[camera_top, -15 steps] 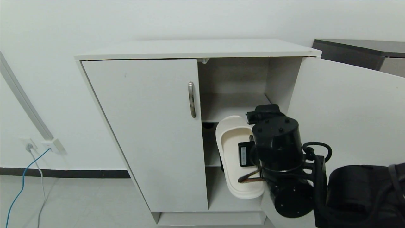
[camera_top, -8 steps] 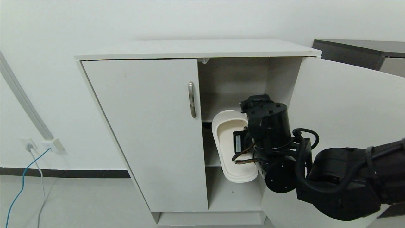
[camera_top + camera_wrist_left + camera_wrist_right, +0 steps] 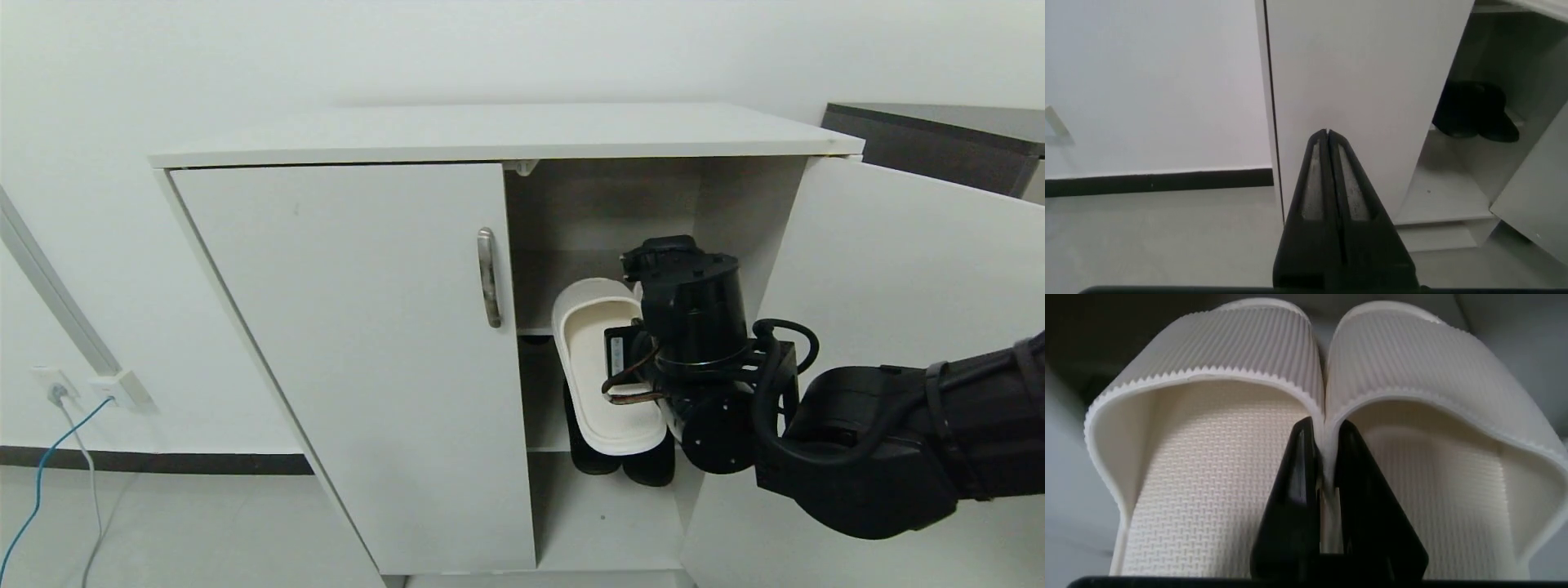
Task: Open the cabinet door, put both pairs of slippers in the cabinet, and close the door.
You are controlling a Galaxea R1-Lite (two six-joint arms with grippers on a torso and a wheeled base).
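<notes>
Right gripper (image 3: 1323, 429) is clamping the white slippers (image 3: 1208, 457) by their two inner side walls, pressed together, so one pinch is carrying the pair as a unit. The pair is hanging nearly upright, toes up, at the mouth of the cabinet (image 3: 506, 131), between the shut left door (image 3: 351, 343) and the right door (image 3: 898, 269), which is standing wide for arm room. The black slippers (image 3: 624, 465) are lying on a lower shelf, just beneath the white ones. By my reading that pair is done and the white pair is heading to the shelf above. Left gripper (image 3: 1327, 143) is hanging outside, facing the shut door — fingers together, empty, out of the way.
</notes>
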